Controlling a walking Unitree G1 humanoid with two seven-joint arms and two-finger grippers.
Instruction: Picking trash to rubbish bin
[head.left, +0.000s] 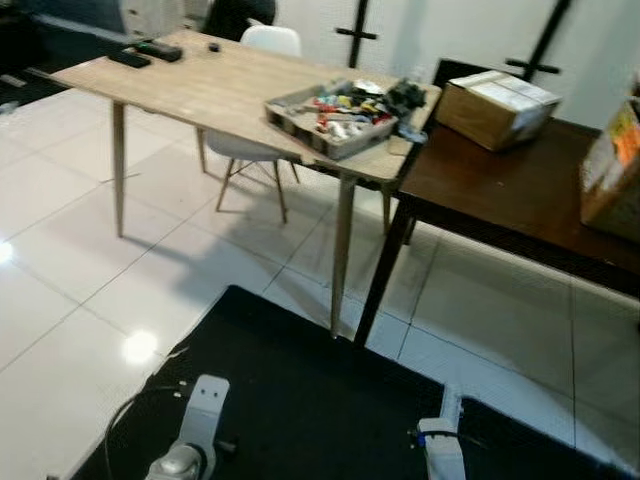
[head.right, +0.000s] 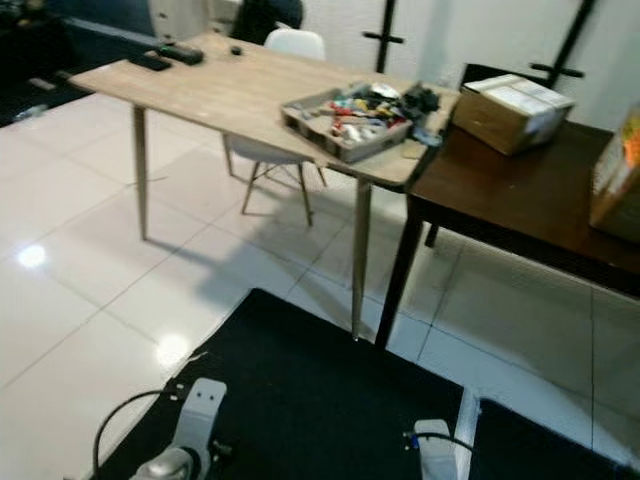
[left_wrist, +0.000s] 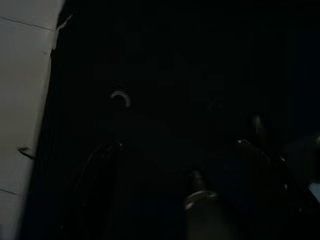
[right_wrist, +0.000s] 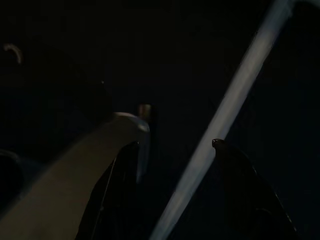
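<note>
A grey tray (head.left: 330, 125) heaped with trash sits at the near corner of the pale wooden desk (head.left: 200, 85), well ahead of the robot and slightly to its right, the tray's long side running along the desk's edge. Both arms hang low over a black mat (head.left: 300, 400) (wrist views dark): left claw (left_wrist: 180, 150) and right claw (right_wrist: 172, 150) each parted, grasping nothing; the right sits nearer
</note>
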